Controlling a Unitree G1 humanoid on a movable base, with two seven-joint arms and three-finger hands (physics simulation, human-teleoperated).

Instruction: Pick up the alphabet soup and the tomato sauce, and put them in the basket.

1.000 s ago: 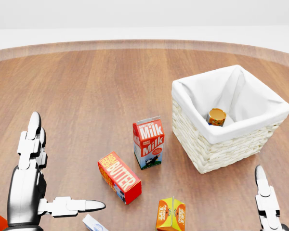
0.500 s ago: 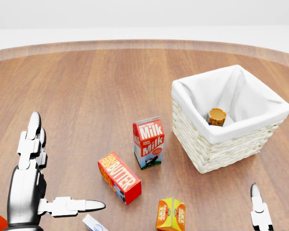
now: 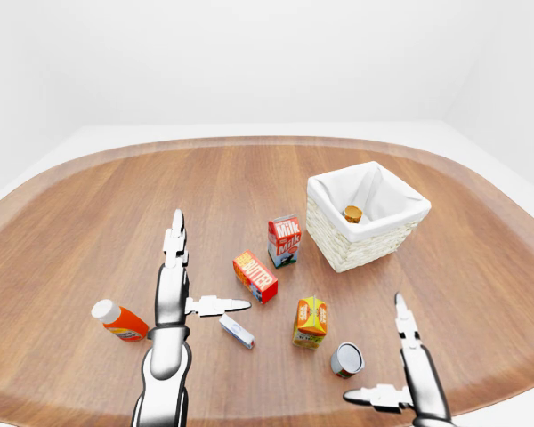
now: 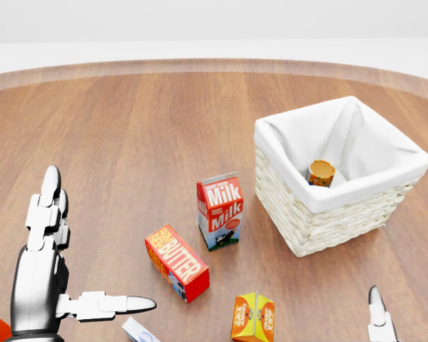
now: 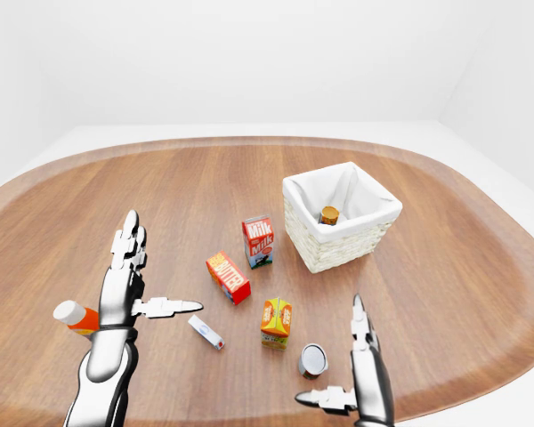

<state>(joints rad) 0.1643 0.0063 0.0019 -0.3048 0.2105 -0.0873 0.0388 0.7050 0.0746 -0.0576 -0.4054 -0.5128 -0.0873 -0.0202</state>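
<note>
Only the right hand (image 3: 400,365) has moved: it has dropped lower in the head view, and just a fingertip shows there now. Both hands are spread wide and hold nothing. One small can (image 4: 320,172) already sits inside the basket (image 4: 385,206). A second can (image 3: 346,359) stands upright on the bench (image 3: 89,222), just left of the right hand. It could tip over if a finger bumps it, because it stands upright. The left hand (image 3: 173,294) hangs far off, near the butter box (image 3: 255,277).
</note>
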